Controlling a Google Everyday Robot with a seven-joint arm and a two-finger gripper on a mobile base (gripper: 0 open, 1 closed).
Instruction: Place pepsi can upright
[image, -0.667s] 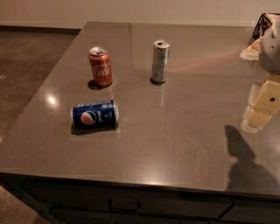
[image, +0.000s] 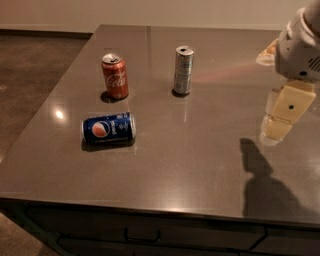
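At table's left-front: Pepsi can down, gripper far off at right

Left-front of dark glossy grey tabletop (image: 190, 165): dark blue Pepsi soda can (image: 108, 128) w/ round red-white-blue logo, lying on its side, long axis running left-right. Just behind it, not touching: red Coca-Cola can (image: 115, 76) w/ silver top, upright. Further right, nr table centre: tall slim silver can (image: 183, 70), upright. Far right, hanging above table's right side, well apart from all cans: cream-and-white two-finger gripper (image: 276, 129), pointing down, nothing seen in it. Open or closed: fully open. Dark arm shadow (image: 260, 170) on tabletop below it.

Risks, as judged:
- Could roll away if nudged on approach. Round body on slick top, free to go fwd to near edge or back into red can.
- Could clip slim silver can en route from right. Sits nr likely line of travel; tall + narrow, so tips easily.
- Could slip in grasp or get set down tilted if grabbed off-centre, then topple.

Count: 3 cans total: 1 blue, 1 red, 1 silver. 2 upright, 1 down. 1 gripper. 1 table.
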